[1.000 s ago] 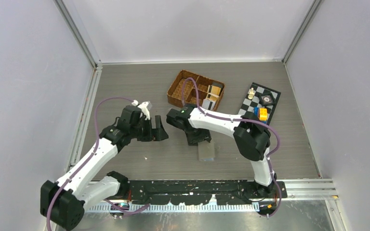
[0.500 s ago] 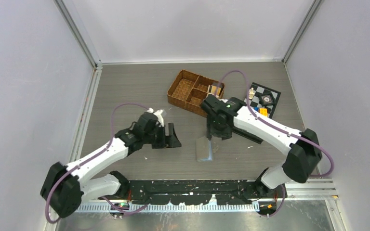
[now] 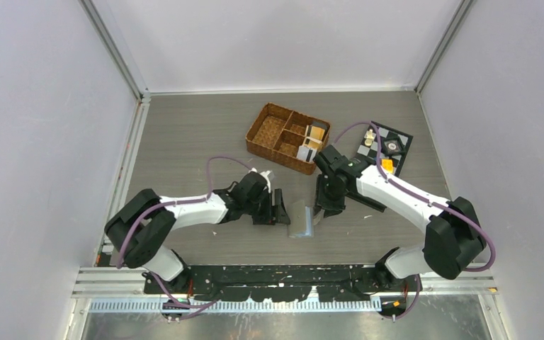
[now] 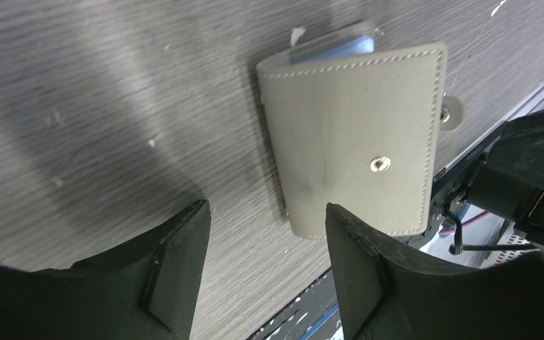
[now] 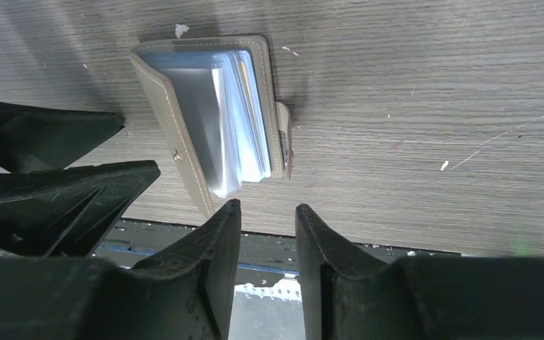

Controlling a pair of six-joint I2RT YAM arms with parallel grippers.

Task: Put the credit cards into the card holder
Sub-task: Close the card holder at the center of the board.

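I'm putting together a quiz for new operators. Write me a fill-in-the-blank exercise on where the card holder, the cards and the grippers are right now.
1. The grey-olive folding card holder lies on the grey wood-grain ___, between the left gripper and the right gripper.
2. The orange and white credit cards sit in the brown wicker ___.
3. The card holder's snap tab is ___, so its clear blue sleeves show.
4. Both grippers hold ___.
Missing words: table; basket; unfastened; nothing.
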